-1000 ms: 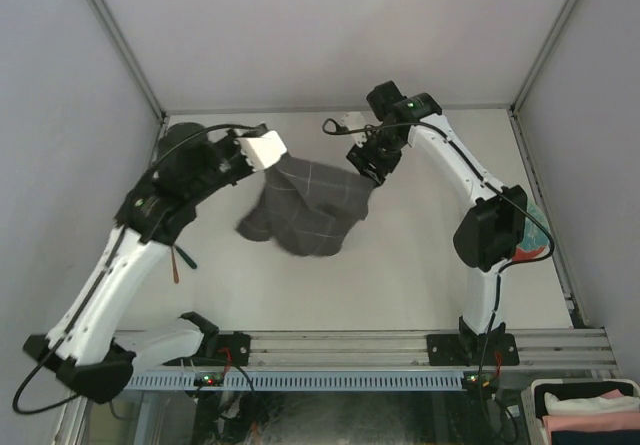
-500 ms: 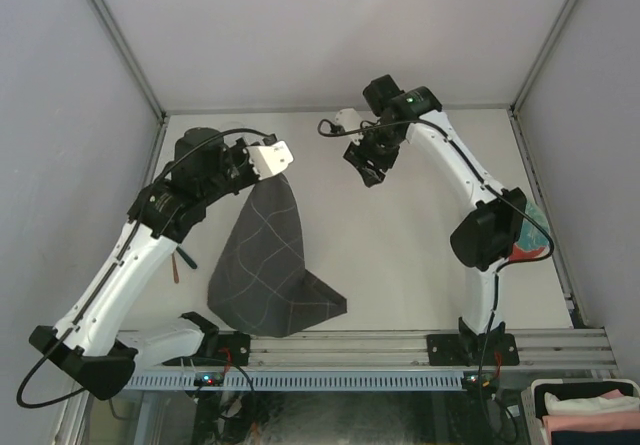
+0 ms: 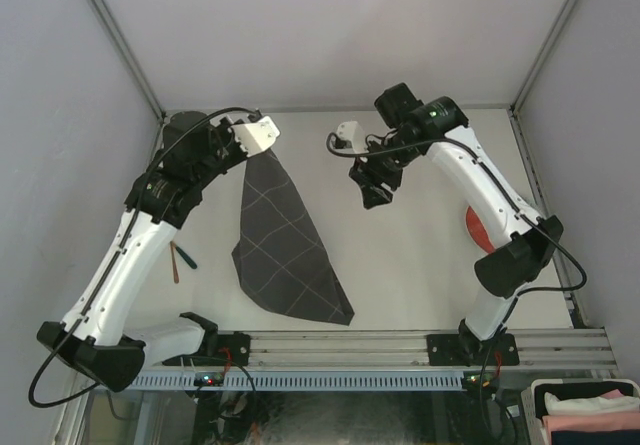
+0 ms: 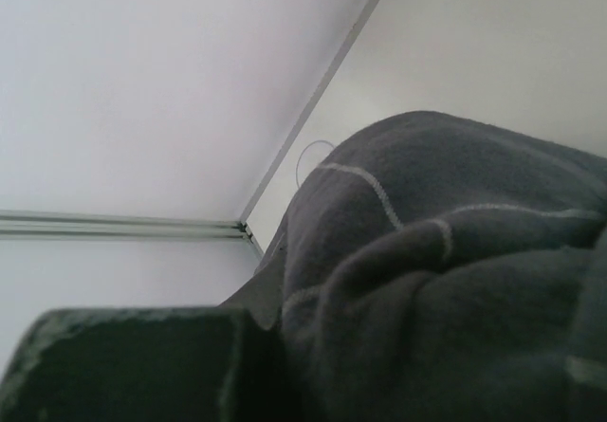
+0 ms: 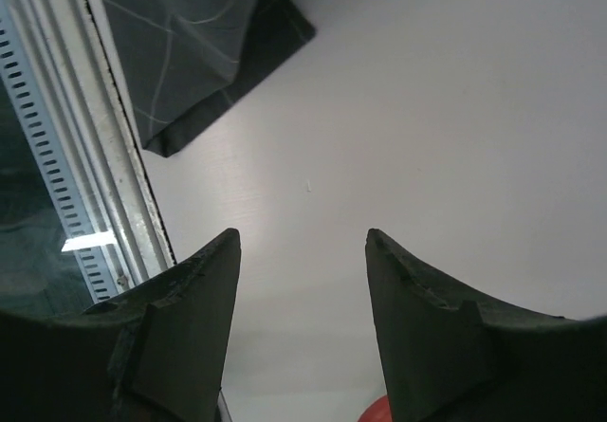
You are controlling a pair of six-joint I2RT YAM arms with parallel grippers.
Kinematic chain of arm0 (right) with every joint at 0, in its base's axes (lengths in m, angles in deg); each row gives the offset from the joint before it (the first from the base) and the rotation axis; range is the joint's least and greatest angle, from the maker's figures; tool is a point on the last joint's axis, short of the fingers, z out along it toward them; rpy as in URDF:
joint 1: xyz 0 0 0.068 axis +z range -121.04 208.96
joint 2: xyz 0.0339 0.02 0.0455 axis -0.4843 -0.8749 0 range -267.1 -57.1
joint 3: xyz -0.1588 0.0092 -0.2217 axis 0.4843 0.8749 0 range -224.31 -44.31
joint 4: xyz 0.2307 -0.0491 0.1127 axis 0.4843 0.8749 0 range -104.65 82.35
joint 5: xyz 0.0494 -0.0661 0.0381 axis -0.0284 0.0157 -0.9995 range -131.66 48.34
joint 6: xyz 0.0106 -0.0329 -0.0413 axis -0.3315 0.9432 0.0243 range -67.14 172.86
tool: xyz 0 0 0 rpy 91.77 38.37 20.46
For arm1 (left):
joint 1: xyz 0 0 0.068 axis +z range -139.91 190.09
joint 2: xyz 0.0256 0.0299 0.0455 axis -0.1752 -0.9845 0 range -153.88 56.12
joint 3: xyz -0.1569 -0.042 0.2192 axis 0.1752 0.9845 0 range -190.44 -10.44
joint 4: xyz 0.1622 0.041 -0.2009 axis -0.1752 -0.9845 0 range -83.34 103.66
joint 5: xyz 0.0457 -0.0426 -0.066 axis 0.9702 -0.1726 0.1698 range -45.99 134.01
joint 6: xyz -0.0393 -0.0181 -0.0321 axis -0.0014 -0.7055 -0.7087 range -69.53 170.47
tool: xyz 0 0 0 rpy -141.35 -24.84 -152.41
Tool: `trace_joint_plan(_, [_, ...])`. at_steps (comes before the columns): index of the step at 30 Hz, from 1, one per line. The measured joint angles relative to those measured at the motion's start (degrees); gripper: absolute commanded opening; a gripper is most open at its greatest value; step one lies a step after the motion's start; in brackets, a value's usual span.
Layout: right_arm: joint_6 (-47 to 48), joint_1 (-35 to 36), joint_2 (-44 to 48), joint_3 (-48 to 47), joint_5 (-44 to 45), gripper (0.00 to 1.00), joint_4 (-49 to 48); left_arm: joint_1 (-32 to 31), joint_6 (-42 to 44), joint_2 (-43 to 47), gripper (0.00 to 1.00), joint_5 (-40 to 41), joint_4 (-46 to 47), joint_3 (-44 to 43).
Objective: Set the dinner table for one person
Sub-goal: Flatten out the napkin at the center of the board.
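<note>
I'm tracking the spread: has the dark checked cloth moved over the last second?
Yes. The cloth, hanging from the left pincer, has spread toward the near rail; the right pincer is open, clear of it.

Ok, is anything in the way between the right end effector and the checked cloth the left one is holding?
Nothing visible does. Only bare dinner table lies between the open right end effector and the checked cloth, whose top corner the left end effector holds.

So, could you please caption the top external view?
Left gripper holds the checked cloth over the table; right gripper open.
</note>
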Motion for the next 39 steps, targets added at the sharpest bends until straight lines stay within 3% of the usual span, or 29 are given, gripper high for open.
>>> trace_joint_plan(5, [2.6, 3.5, 2.1, 7.2, -2.9, 0.57, -4.7, 1.1, -0.1, -2.6, 0.00, 1.4, 1.4, 0.2])
trace_joint_plan(10, [3.1, 5.6, 1.6, 15.3, -5.3, 0.57, -16.4, 1.3, -1.1, -6.2, 0.00, 2.6, 2.4, 0.0])
trace_joint_plan(20, [-3.8, 8.3, -8.8, 15.6, -10.8, 0.61, -38.0, 1.3, -6.6, -7.6, 0.00, 2.4, 0.0, -3.1])
trace_joint_plan(30, [-3.0, 13.2, -11.5, 5.7, -11.7, 0.61, -36.2, 1.5, -6.6, -7.5, 0.00, 4.7, -0.1, -3.7])
trace_joint_plan(39, [0.9, 7.2, -6.1, 8.0, -11.6, 0.61, -28.7, 2.4, -6.5, -6.3, 0.00, 5.6, 2.0, 4.5])
